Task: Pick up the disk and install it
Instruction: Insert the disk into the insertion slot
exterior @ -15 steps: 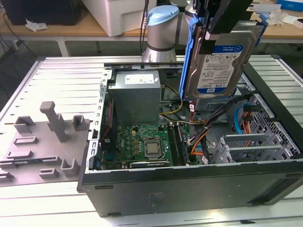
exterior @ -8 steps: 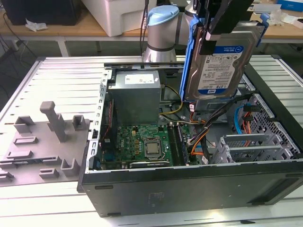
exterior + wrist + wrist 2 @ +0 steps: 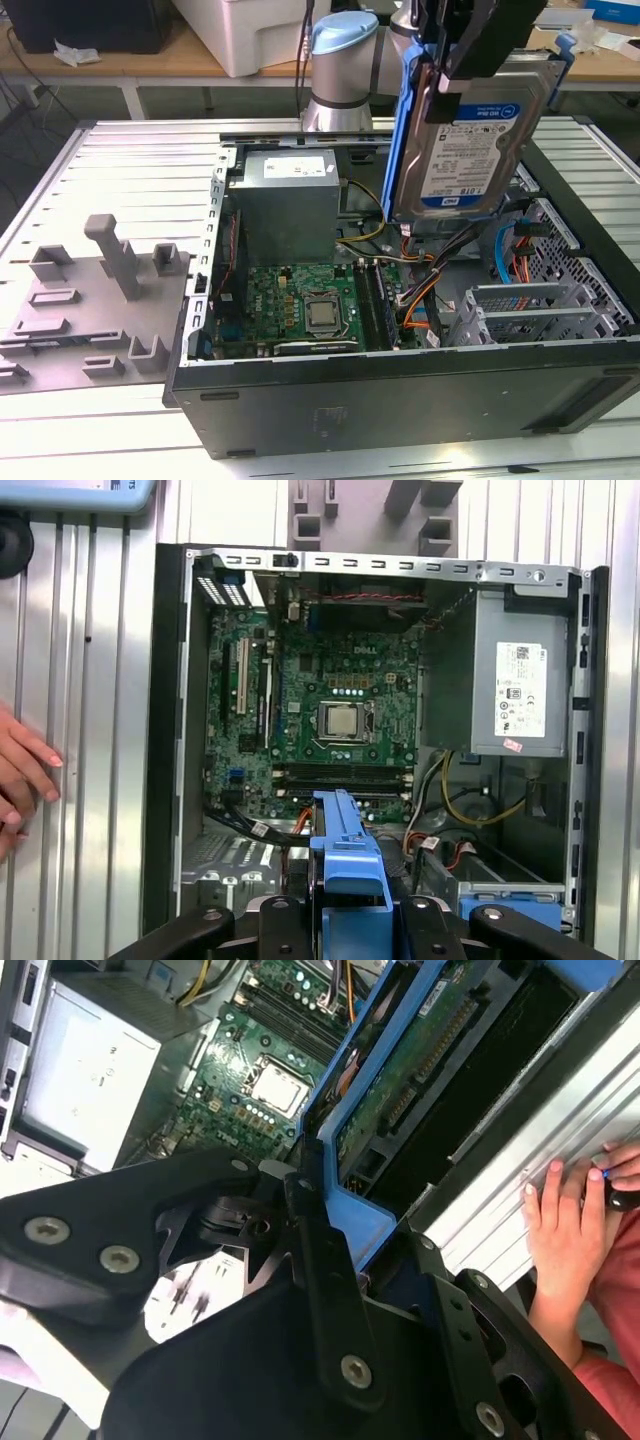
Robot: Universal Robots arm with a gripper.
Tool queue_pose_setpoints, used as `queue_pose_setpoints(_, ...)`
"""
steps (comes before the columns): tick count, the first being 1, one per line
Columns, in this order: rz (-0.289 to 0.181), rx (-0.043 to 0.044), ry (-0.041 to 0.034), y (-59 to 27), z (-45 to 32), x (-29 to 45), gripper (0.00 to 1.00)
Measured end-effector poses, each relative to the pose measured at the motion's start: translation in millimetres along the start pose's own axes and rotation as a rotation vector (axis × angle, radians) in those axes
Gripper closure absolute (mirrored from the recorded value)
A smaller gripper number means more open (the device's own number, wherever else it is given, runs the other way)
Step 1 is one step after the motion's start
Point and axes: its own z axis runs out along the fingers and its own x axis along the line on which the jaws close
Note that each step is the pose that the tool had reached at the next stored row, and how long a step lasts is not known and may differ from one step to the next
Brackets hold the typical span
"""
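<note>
Hanging over open computer case (image 3: 400, 400), gripper (image 3: 468, 60) clamps disk (image 3: 465, 140) upright; power supply (image 3: 290, 200), cables (image 3: 420, 290) below; hand (image 3: 20, 770) nearby.

surface: ribbed grey metal table (image 3: 120, 170) | behind: wooden bench (image 3: 150, 62) carrying white bin (image 3: 250, 35) | floor (image 3: 25, 125): dark

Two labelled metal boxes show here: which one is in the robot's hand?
The disk, silver with a blue bracket, held by the hand above the open case; the grey power supply sits inside it.

The arm (image 3: 338, 75) rises upright, its wrist bent toward the exterior view's right. The gripper (image 3: 455, 80) points down, fingers (image 3: 286, 930) clamped on the disk (image 3: 470, 150).
</note>
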Motion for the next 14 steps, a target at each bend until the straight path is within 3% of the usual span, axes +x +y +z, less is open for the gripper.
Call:
queue_pose_setpoints(11,0.0,0.0001,-0.0013,0.0,0.2,13.0,0.63)
queue_pose_setpoints(12,0.001,0.0008,-0.0179,-1.2,0.0,19.6,0.63)
queue_pose_setpoints(13,0.038,0.0018,-0.025,-2.0,0.0,22.4,0.63)
queue_pose_setpoints(14,0.038,0.0018,-0.025,-2.0,0.0,22.4,0.63)
